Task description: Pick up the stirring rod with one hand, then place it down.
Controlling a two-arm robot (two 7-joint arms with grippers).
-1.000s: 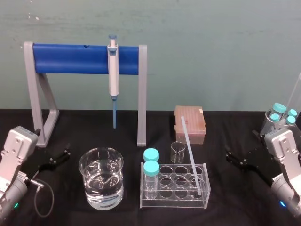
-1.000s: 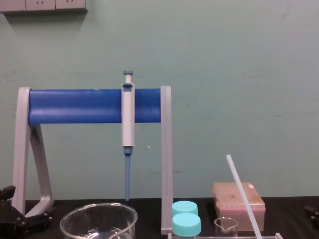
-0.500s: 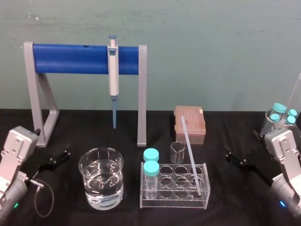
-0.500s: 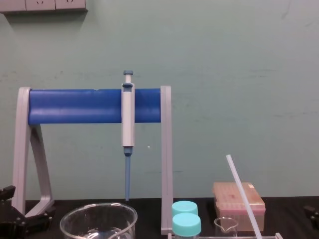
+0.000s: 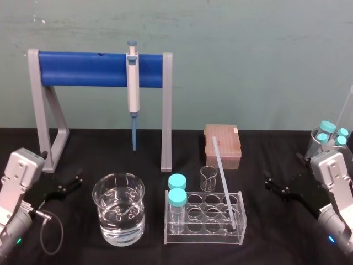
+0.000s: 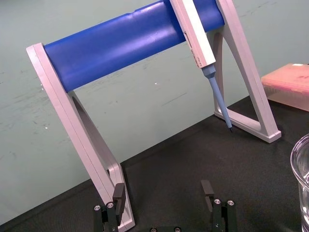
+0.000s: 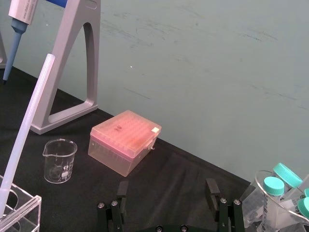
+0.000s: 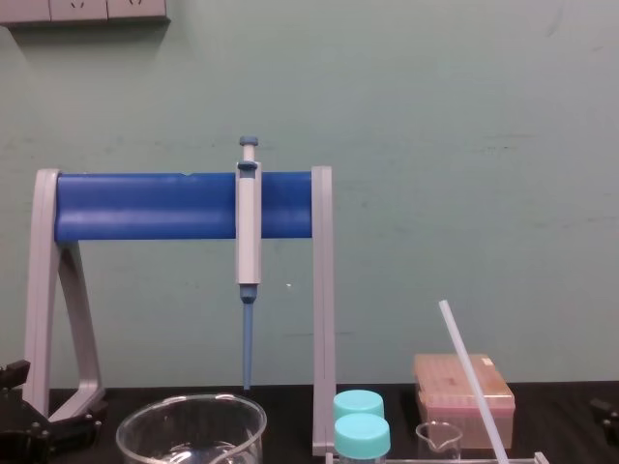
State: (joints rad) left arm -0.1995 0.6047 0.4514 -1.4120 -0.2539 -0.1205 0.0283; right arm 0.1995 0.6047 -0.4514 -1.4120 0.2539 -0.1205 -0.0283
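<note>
Two grippers sit low over the black tabletop (image 5: 276,234), fingers spread and empty. The right gripper (image 5: 281,189) is nearer; the stirring rod (image 5: 223,182) lies to its left. Thin, whitish and translucent, it stands tilted in the clear rack (image 5: 204,236), its top leaning far-left. The left gripper (image 5: 65,186) is well apart.

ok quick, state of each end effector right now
Left end effector: open, empty, parked at left.
Right end effector: open, empty, parked at right.
</note>
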